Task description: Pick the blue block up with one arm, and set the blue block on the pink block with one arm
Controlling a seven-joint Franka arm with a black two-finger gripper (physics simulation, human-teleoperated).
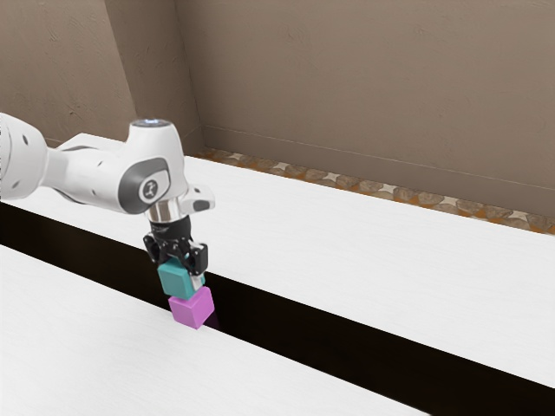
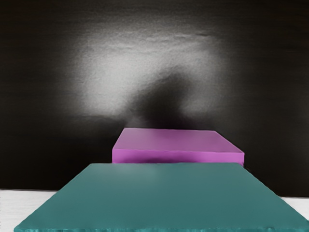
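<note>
Lower left: pink block (image 1: 192, 308), blue block (image 1: 176, 279) just above it, at edge of near table (image 1: 78, 347) beside dark gap (image 1: 364, 342). Arm (image 1: 95, 178) bars the upper-left approach. Open room right of the stack, over far table (image 1: 373, 243).

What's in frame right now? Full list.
blue block: 1, teal-blue, held in the gripper, just above the pink block
pink block: 1, pink, at the dark gap's edge, under the blue block
table: 2, white, split by the dark gap
wall: 1, brown, behind the far table
floor: 1 strip, pebbled brown, between far table and wall
arm: 1, white, from the exterior view's left
gripper: 1, black, shut on the blue block
</note>
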